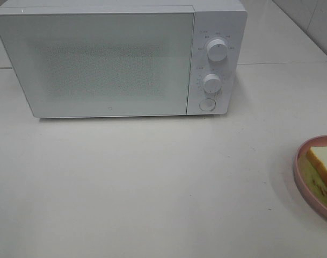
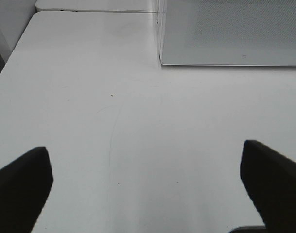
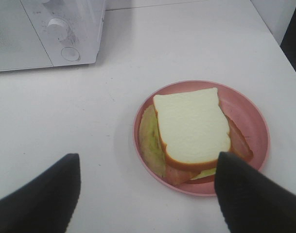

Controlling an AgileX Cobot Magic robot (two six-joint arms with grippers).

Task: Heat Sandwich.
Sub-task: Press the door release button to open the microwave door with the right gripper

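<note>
Right wrist view, one sandwich, one plate

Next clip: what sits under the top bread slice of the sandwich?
Under the top slice of the sandwich, a pale green layer and a reddish-pink layer stick out, all resting on the pink plate. The filling's middle and any bottom slice are covered.

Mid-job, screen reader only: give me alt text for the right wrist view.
A sandwich of white bread lies untouched on a round pink plate on the white table. The right gripper, open and empty, shows its dark fingers in the foreground. Farther off stands a white microwave with its knobs.
</note>
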